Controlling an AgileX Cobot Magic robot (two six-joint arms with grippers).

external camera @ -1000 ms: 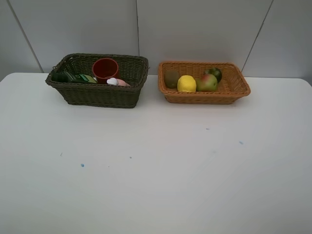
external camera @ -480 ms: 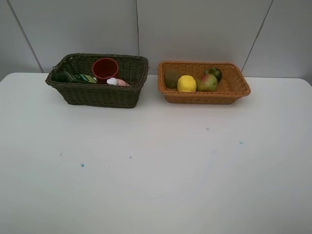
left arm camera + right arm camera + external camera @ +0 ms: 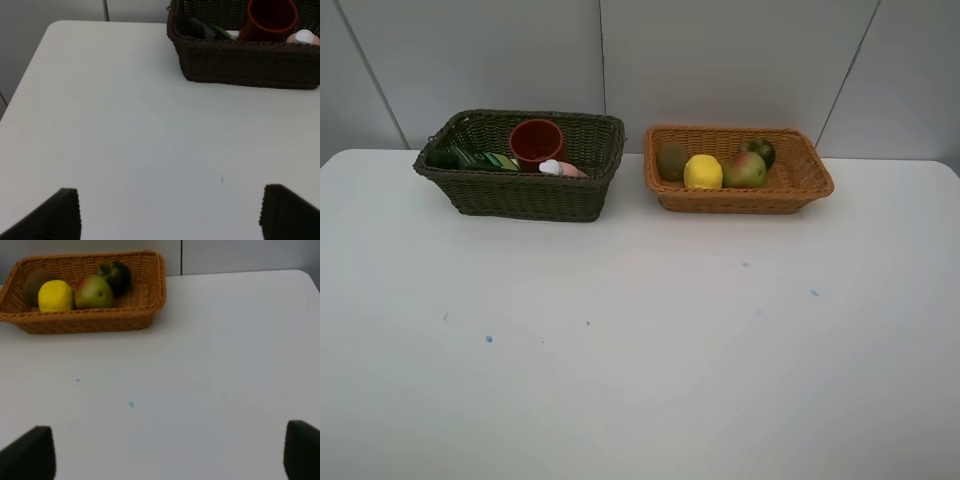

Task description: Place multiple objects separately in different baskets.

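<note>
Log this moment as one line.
dark basket: red cup, bottles | tan basket: lemon, apple, kiwi | left gripper: open | right gripper: open

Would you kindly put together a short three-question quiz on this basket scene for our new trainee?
1. True or false: the red cup sits in the orange basket.
2. Which fruit lies between the kiwi and the apple? A) lemon B) dark green fruit C) none
3. Fill in: the left gripper and right gripper are both ____.

Key: 1 false, it sits in the dark basket; 2 A; 3 open.
</note>
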